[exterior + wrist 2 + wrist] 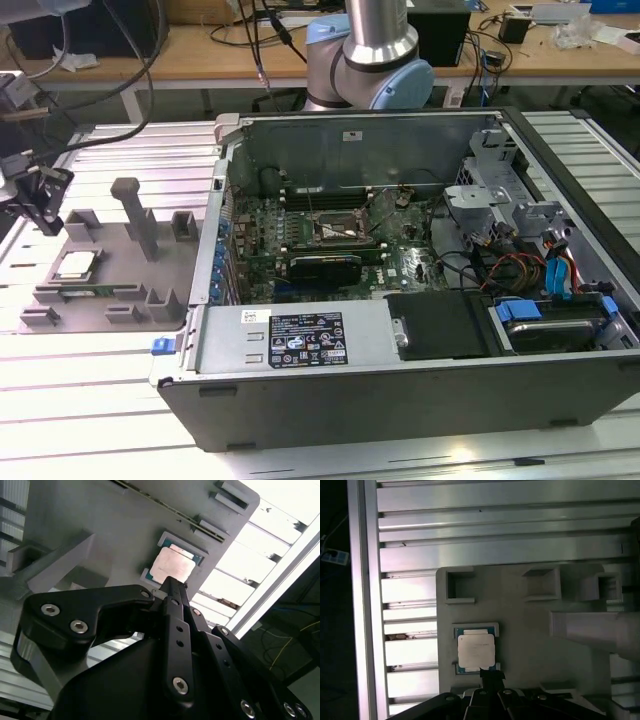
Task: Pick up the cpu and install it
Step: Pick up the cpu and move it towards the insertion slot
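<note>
Currently the gripper (47, 224) hangs just above the cpu (75, 265), jaws pressed together, empty; the cpu sits in the tray (112, 248) at the exterior view's left.

The cpu (476, 650) (silver top, green rim) lies flat, seemingly recessed.

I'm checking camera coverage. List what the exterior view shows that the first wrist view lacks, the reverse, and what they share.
Exterior view: the open case with its motherboard, and the arm's base. First wrist view: a top-down look at the pocket around the cpu, with the gripper at its rim. Both: cpu, gripper, gray tray, slatted table.
</note>
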You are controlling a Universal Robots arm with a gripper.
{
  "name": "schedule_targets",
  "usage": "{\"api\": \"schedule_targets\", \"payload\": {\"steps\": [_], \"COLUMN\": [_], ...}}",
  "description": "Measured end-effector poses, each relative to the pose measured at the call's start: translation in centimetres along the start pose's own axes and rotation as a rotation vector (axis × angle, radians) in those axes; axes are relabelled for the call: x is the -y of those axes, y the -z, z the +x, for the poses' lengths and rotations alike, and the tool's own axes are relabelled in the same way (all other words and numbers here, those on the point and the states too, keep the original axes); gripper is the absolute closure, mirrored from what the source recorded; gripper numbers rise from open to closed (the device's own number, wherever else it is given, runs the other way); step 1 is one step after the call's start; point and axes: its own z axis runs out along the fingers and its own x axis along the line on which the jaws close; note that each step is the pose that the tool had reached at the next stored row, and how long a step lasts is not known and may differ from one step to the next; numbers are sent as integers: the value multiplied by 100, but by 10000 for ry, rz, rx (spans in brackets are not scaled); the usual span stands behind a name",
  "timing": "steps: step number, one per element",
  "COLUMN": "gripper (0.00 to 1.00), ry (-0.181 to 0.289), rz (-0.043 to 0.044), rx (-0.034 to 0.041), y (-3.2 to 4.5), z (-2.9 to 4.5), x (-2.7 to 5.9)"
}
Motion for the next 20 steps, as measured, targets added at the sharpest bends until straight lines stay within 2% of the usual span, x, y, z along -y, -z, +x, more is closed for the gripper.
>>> {"api": "schedule_targets", "payload": {"steps": [1,14,17,20], "gripper": [89,89,89,89], "ry": [1,6,56,231], "rz": [0,-2,-4,-10], "rx": [4,23,23,20], "y": [-40,-295,-419,-486], "z": [6,56,62,64], "x": [2,16,21,23]}}
